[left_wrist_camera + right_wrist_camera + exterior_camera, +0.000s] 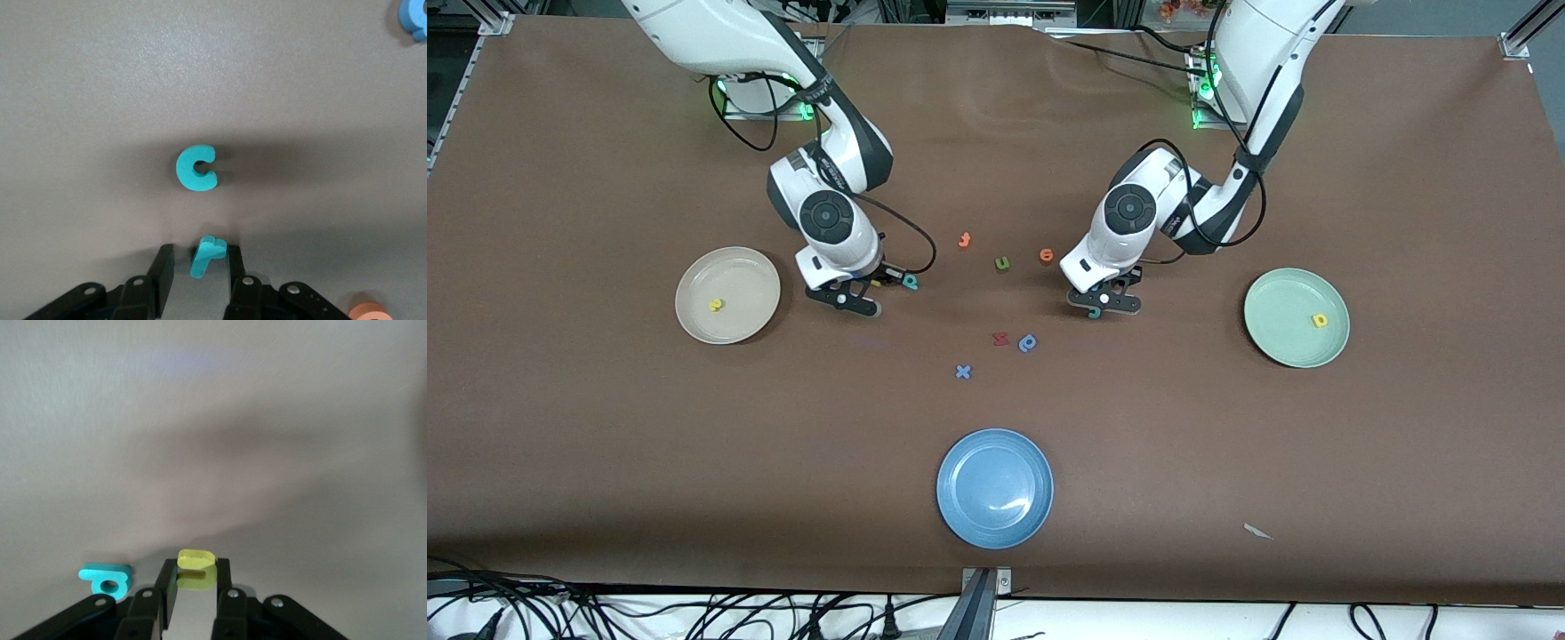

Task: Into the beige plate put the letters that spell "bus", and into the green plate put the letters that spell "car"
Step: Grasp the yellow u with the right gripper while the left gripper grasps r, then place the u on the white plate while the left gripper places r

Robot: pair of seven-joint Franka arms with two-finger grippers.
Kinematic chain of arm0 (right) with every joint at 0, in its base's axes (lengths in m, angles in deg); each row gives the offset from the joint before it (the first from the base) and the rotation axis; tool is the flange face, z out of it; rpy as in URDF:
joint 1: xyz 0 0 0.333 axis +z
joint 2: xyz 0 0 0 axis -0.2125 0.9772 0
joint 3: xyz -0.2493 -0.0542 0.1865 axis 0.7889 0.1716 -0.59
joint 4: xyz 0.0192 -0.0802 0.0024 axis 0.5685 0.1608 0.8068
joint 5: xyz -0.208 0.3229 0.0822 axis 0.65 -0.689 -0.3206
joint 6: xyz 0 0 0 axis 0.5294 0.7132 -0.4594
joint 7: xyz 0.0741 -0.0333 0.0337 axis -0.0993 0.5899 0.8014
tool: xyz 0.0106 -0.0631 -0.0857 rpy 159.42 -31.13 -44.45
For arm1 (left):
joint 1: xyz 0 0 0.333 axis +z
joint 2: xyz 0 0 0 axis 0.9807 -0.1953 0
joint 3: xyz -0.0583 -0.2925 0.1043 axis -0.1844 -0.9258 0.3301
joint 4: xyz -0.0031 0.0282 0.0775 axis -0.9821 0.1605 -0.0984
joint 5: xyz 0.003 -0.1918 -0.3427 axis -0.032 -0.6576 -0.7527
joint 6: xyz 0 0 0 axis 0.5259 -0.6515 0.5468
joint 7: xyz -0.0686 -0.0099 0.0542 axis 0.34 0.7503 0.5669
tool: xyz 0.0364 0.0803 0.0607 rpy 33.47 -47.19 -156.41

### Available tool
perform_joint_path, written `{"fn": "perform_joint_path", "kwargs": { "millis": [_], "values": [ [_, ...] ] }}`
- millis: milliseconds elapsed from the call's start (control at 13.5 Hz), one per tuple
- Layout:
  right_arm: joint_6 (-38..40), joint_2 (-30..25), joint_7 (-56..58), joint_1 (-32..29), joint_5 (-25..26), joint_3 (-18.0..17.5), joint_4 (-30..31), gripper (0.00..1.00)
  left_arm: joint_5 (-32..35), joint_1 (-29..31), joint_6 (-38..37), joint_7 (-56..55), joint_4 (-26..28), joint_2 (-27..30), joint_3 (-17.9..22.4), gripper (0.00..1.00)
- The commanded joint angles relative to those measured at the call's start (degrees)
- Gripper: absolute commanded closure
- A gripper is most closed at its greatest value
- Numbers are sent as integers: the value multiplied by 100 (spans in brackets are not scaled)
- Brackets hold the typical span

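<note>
My right gripper (869, 289) (197, 568), low over the table beside the beige plate (751, 271), is shut on the yellow "u" (197, 568). The teal "b" (910, 282) (107, 579) lies just beside it. The yellow "s" (715, 305) rests in the beige plate. My left gripper (1098, 309) (198, 257) is down at the table toward the green plate (1279, 307). Its jaws stand open around the tilted teal "r" (208, 255), which leans on one finger (233, 261), with a gap at the other. The teal "c" (197, 168) lies just ahead. The yellow "a" (1320, 320) sits in the green plate.
Loose letters lie mid-table: an olive "u" (1002, 263), two orange ones (964, 239) (1046, 255), a red one (1000, 339), a blue "p" (1028, 342) and a blue "x" (962, 372). A blue plate (960, 462) sits nearest the front camera.
</note>
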Motion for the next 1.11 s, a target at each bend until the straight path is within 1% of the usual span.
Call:
{"fn": "perform_joint_path", "kwargs": {
  "millis": [0,74,222,445,519,593,742,890,1038],
  "values": [
    [1058,-281,685,4,100,362,-422,80,179,-14,21,-117,-62,-30,25,65],
    [1305,-342,1080,4,100,564,-476,80,179,-13,21,-117,-62,-30,25,69],
    [1535,-448,2011,4,92,1029,-459,80,187,-13,21,-117,-62,-30,25,81],
    [1633,-466,3366,-5,83,1759,-362,79,179,-5,21,-108,-62,-12,25,92],
    [1615,-466,3665,-14,65,1927,-240,79,179,4,12,-108,-62,14,25,95],
    [1615,-440,3895,-14,65,2067,-169,79,179,48,-23,-65,-62,93,25,95],
    [1554,-405,4203,-31,56,2262,15,79,179,231,-102,-38,-53,312,25,97],
    [1361,-317,4266,-110,56,2280,174,78,179,407,-522,154,-62,593,16,99],
    [1133,-220,4458,-242,56,2271,306,74,118,697,-900,601,-62,918,16,99]
  ]
}}
